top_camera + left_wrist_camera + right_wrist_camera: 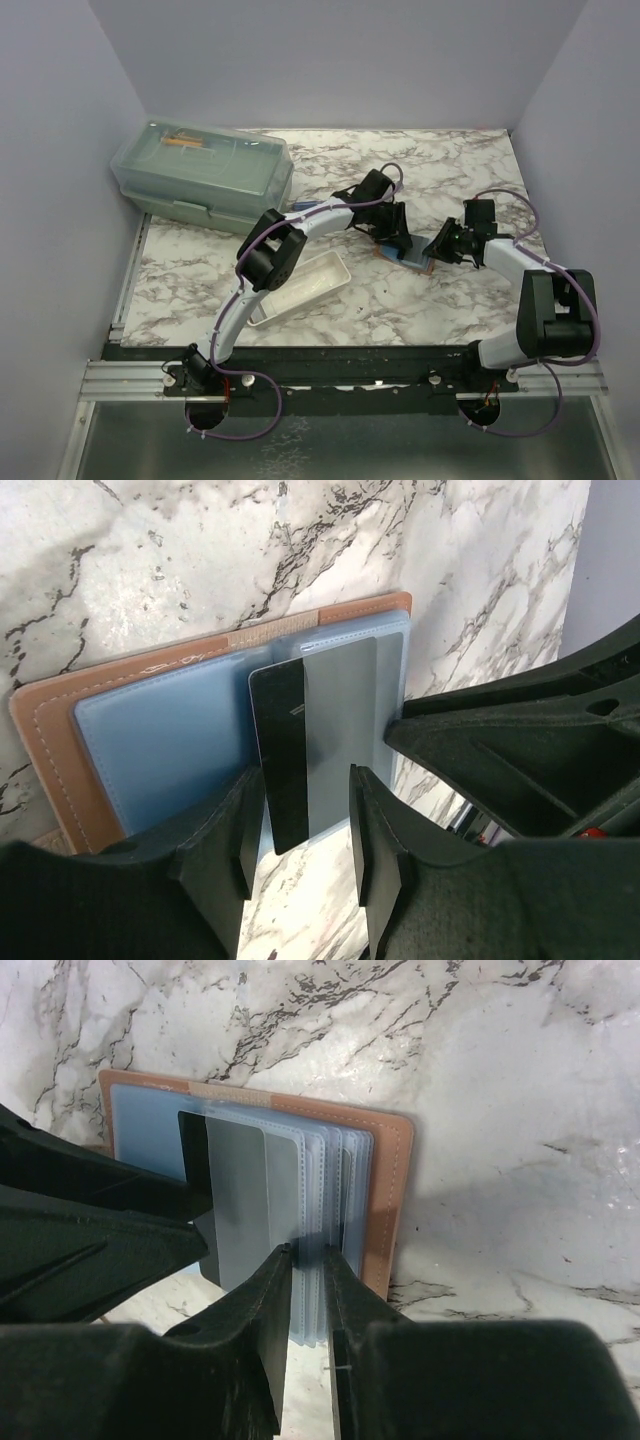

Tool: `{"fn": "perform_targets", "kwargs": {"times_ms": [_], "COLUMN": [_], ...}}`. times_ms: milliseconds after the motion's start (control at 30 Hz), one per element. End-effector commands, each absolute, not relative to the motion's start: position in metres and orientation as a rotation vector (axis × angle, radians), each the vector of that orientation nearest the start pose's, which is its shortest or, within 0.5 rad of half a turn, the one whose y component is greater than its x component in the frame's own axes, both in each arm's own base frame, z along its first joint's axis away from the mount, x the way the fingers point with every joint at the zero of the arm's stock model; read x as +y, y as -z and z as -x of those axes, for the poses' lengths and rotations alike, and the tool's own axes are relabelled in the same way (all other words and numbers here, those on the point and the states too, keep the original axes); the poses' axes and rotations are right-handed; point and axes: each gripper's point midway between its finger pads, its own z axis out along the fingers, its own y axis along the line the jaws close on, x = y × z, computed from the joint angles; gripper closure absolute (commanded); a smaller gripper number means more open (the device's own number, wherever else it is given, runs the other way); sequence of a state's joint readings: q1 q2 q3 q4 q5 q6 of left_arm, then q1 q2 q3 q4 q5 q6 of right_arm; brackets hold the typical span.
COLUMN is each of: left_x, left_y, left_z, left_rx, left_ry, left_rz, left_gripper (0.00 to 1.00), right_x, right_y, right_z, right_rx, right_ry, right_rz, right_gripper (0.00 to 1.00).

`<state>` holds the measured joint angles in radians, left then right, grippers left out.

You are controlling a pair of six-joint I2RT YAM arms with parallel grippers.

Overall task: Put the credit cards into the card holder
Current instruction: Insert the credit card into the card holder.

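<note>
Screening credit card's (pixel 330 710) corners on card holder (pixel 40 720): left hand's (pixel 307 780) parted fingers (pixel 220 850).

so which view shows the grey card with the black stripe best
Left wrist: the card lies face-on, stripe and all, between the left gripper's parted fingers, over the card holder. Right wrist shows it partly cut off by that gripper's finger. In top external it is too small under the arms to make out.

Our white, black-jointed left arm (pixel 312 222) stretches forward and to the right, and its black two-finger left tool (pixel 307 780) points down with jaws parted. Our right arm (pixel 505 262) folds inward (toward its partner), with the right tool (pixel 305 1255) pinched narrow on the clear sleeves of the tan-brown leather card holder (pixel 385 1200).
</note>
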<state>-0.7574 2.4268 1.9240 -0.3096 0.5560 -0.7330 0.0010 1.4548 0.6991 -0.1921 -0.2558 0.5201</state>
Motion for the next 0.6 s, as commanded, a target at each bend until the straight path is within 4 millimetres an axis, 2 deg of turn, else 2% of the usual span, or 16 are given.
{"fn": "perform_targets", "kwargs": {"times_ms": [0, 167, 267, 400, 567], "left_x": [-0.487, -0.504, -0.513, -0.522, -0.514], "left_y": [-0.051, -0.056, -0.063, -0.063, -0.064], "left_z": [-0.34, -0.331, -0.323, -0.313, -0.313], "left_rx": [2.647, 2.637, 2.617, 2.639, 2.644], "left_ry": [1.223, 1.281, 1.299, 1.38, 1.347], "left_rz": [-0.403, -0.437, -0.476, -0.489, -0.485], "left_gripper": [0.54, 0.54, 0.51, 0.48, 0.45], "right_x": [0.069, 0.076, 0.074, 0.074, 0.062], "right_y": [-0.03, -0.038, -0.043, -0.047, -0.043], "right_z": [-0.318, -0.321, -0.322, -0.323, -0.319], "right_rx": [2.538, 2.519, 2.512, 2.499, 2.523], "right_ry": [-0.543, -0.601, -0.587, -0.587, -0.49], "right_rz": [-0.51, -0.494, -0.486, -0.492, -0.533], "right_gripper": [0.78, 0.78, 0.78, 0.78, 0.76]}}
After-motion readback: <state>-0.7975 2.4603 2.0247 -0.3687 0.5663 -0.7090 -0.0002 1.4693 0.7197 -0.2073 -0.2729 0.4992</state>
